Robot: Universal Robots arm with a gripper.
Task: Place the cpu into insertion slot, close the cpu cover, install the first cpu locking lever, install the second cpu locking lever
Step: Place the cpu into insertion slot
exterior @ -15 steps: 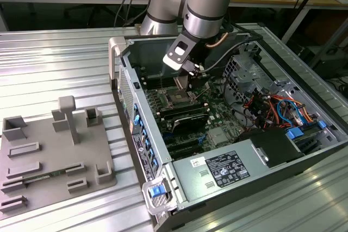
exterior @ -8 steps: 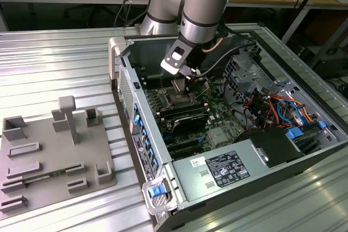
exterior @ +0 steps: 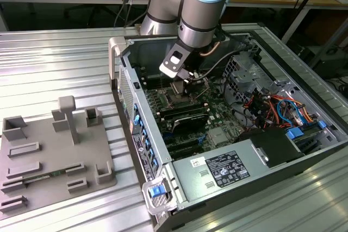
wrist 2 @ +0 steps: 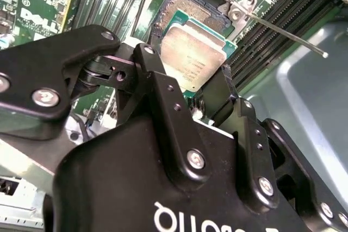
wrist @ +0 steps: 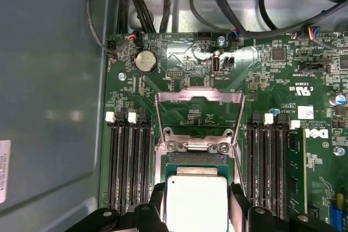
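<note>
My gripper (wrist 2: pixel 185 68) is shut on the cpu (wrist 2: pixel 191 52), a silvery-tan square chip pinched by its two side edges between the black fingers (wrist 2: pixel 145 63). The chip hangs just over the insertion slot (wrist 2: pixel 185 6), whose dark pin field shows beyond its far edge. In the first wrist view the cpu (wrist: pixel 196 191) sits between the gripper (wrist: pixel 197 210) fingertips, partly over the insertion slot (wrist: pixel 197 160). The cpu cover (wrist: pixel 198 96) is swung open and stands raised on its hinge. A thin locking lever (wrist 2: pixel 288 36) stands raised beside the socket. The gripper (exterior: pixel 187 81) reaches down into the open computer case.
Long black memory slots (wrist: pixel 129 161) flank the socket on both sides. Cables (exterior: pixel 272 104) and a drive cage fill the case on the exterior view's right, with a power supply (exterior: pixel 228 169) at the front. A grey fixture plate (exterior: pixel 51 156) lies on the table at the exterior view's left.
</note>
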